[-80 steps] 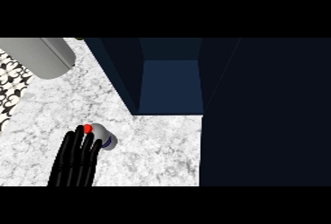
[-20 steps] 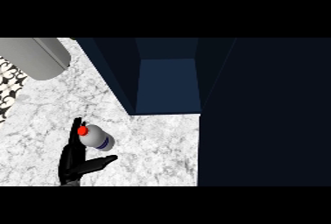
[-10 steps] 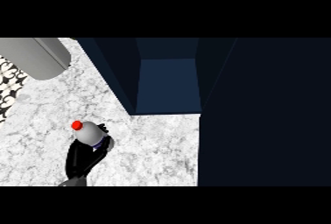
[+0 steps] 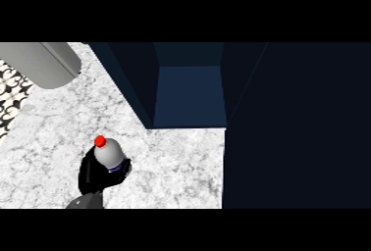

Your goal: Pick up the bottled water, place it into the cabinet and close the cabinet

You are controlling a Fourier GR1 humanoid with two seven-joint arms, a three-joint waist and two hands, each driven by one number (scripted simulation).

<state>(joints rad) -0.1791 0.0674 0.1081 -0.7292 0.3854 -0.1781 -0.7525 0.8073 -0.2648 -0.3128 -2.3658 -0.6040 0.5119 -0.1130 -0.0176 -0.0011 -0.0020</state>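
Observation:
The bottled water (image 4: 111, 153) is a grey bottle with a red cap (image 4: 100, 141), seen from above at the lower left of the marble counter (image 4: 174, 166). My left hand (image 4: 92, 177) comes up from the lower edge, and its black fingers and thumb are curled round the bottle's lower body. The dark blue cabinet (image 4: 190, 95) stands open up and to the right of the bottle, its inner floor showing. My right hand does not show.
A broad dark panel (image 4: 297, 127) fills the right side of the view beside the cabinet's opening. A grey rounded object (image 4: 39, 63) lies at the top left. A black-and-white patterned surface (image 4: 9, 100) runs along the left edge.
The straight fingers beside the bottle have curled. The thumb, spread out to the right earlier, has closed in, so the hand now wraps the bottle. The bottle has barely shifted.

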